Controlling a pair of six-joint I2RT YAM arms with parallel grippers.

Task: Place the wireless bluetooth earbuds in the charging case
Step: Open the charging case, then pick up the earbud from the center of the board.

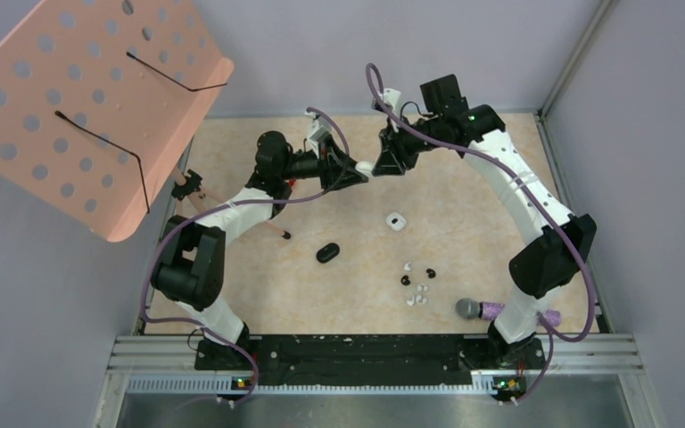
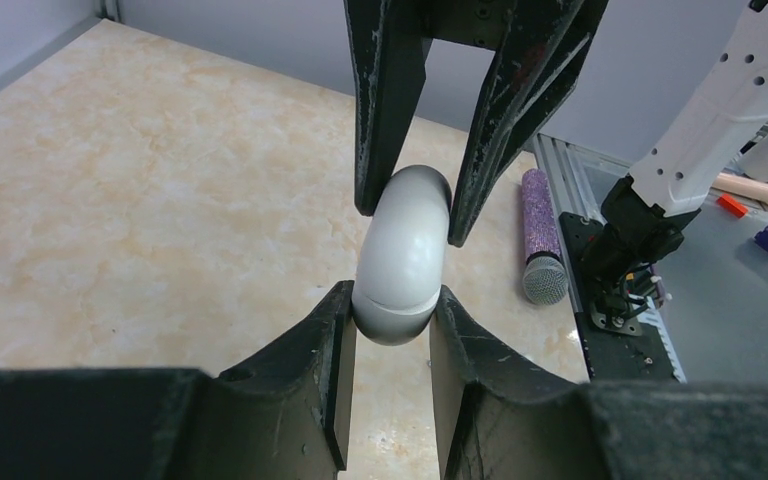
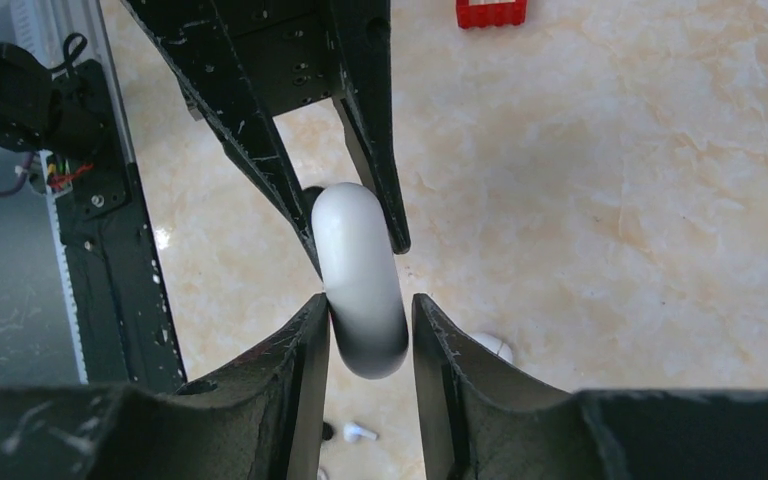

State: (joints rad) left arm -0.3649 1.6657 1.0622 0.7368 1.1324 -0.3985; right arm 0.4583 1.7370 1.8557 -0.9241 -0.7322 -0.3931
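Above the far middle of a beige marbled tabletop (image 1: 464, 236), between grey walls (image 1: 651, 134), the left gripper (image 2: 390, 318) clamps a white case (image 2: 405, 245). The right gripper (image 3: 368, 330) flanks the same case, its grip unclear. Loose earbuds (image 1: 417, 285) lie toward the near edge, a microphone (image 1: 480, 309) beside them. A pink perforated panel (image 1: 80, 98) overhangs the far-left corner.

The left arm (image 1: 232, 209) and right arm (image 1: 522, 183) bend inward, so the hands face each other tip to tip. The left hand (image 1: 361, 171) pinches one end of the raised charging case (image 2: 405, 255), and the right hand is opening around the other.
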